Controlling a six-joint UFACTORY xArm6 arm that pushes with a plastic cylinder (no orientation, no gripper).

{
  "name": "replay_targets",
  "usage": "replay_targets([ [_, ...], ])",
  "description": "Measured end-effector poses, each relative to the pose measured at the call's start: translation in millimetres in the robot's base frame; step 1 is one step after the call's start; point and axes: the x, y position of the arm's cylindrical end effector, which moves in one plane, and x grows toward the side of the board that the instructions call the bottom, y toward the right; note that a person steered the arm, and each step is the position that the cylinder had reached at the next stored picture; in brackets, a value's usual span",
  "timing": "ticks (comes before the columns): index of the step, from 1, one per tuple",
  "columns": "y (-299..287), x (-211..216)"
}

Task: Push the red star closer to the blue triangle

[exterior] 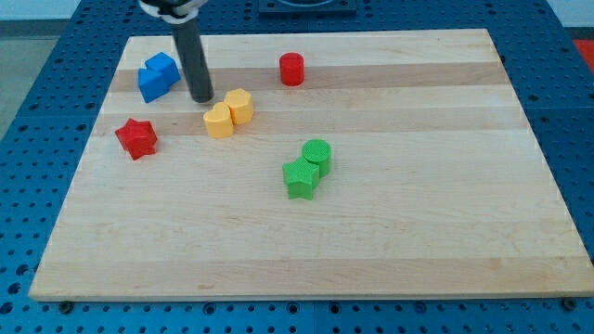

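Green star (300, 178) nearest, red star (136, 137) left, my tip (201, 97) (no gripper) beside blue block (158, 76).

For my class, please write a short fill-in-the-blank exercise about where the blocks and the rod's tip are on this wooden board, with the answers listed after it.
1. My tip is on the board between the blue block and the two ______ blocks.
2. The red star lies toward the view's ______ from the blue block.
3. The red cylinder stands near the view's ______ edge of the board.
4. The two ______ blocks touch each other, right of the yellow pair.

Missing words: yellow; bottom; top; green
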Motion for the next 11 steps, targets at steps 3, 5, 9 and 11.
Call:
replay_targets([
  [3, -99.0, 41.7],
  [5, -130.8, 101.8],
  [9, -68.3, 108.5],
  [11, -64.9, 90.9],
])
